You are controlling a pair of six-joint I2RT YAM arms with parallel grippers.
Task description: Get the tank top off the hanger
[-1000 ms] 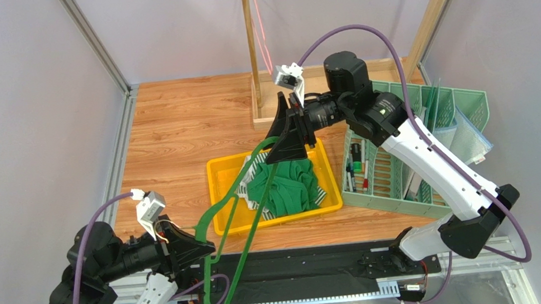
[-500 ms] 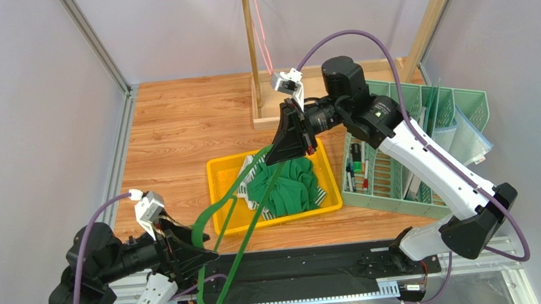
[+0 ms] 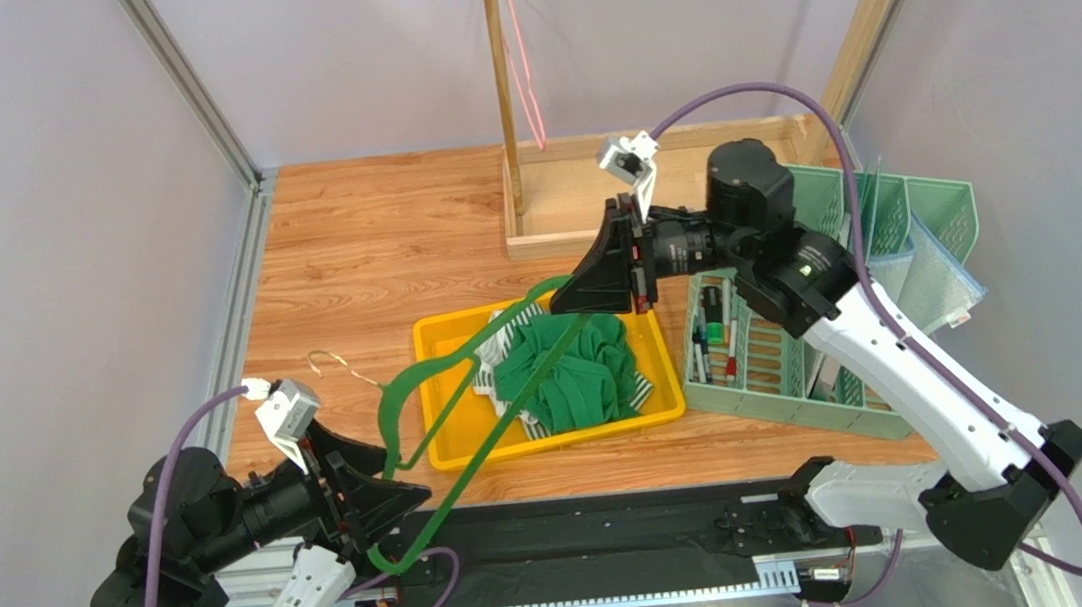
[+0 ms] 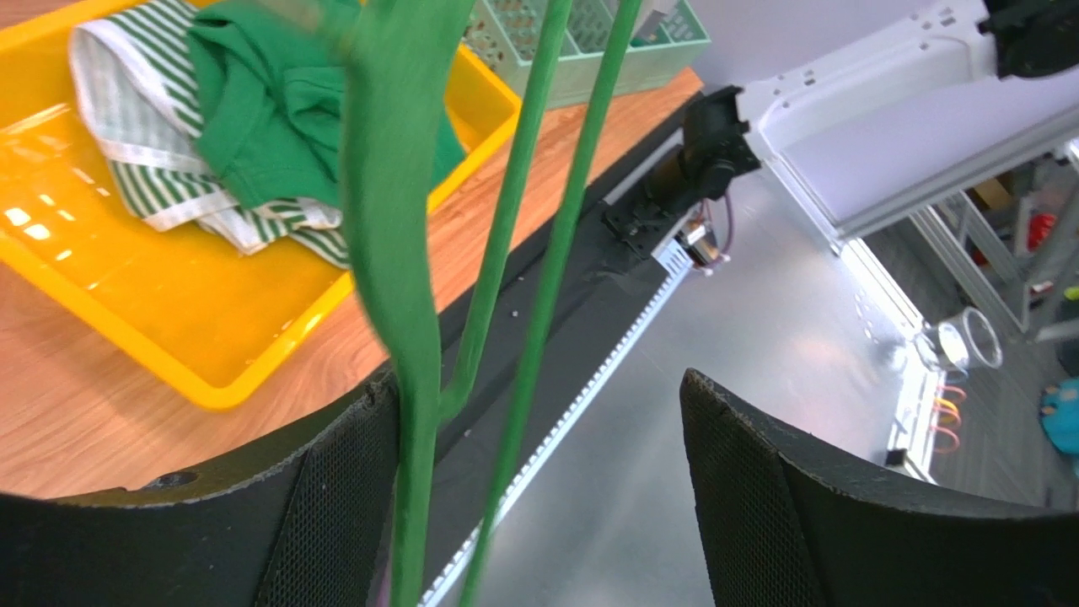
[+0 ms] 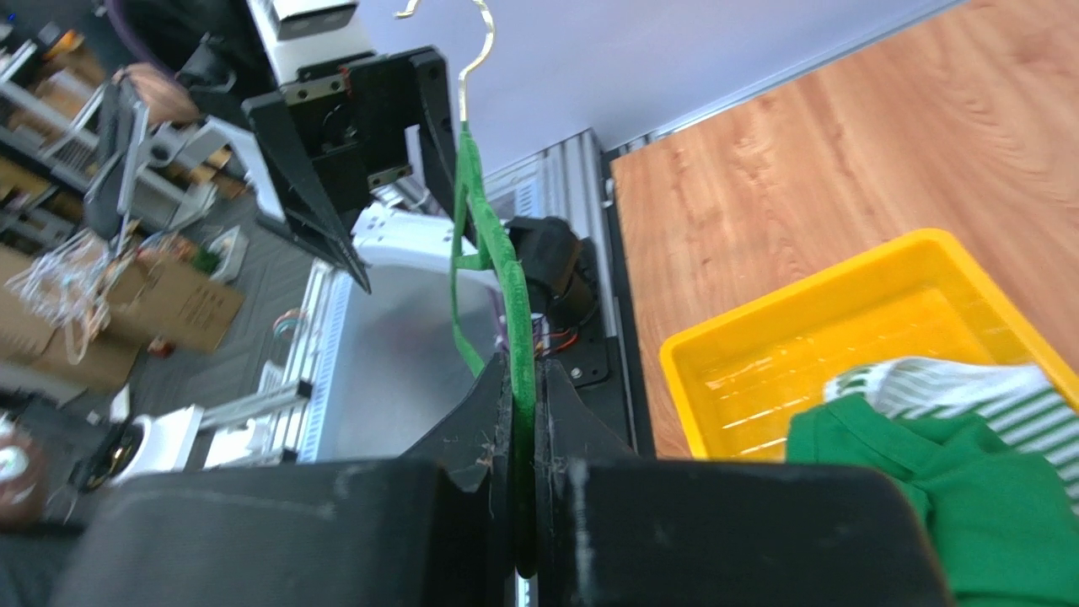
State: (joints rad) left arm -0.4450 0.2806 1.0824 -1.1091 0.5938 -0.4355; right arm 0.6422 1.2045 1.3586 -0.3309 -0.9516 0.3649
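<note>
R gripper is clamped on one thin arm of the matte green hanger. Its long axis runs diag. from the counter's near-left corner, where it passes loose btwn the wide-apart fingers of the L gripper, up to the R jaws. The tank top, soft green knit w/ striped trim, lies crumpled in the glossy yellow plastic tray mid-counter, under the bar and nearer the R arm; can't tell whether a strap is looped on it.
</note>
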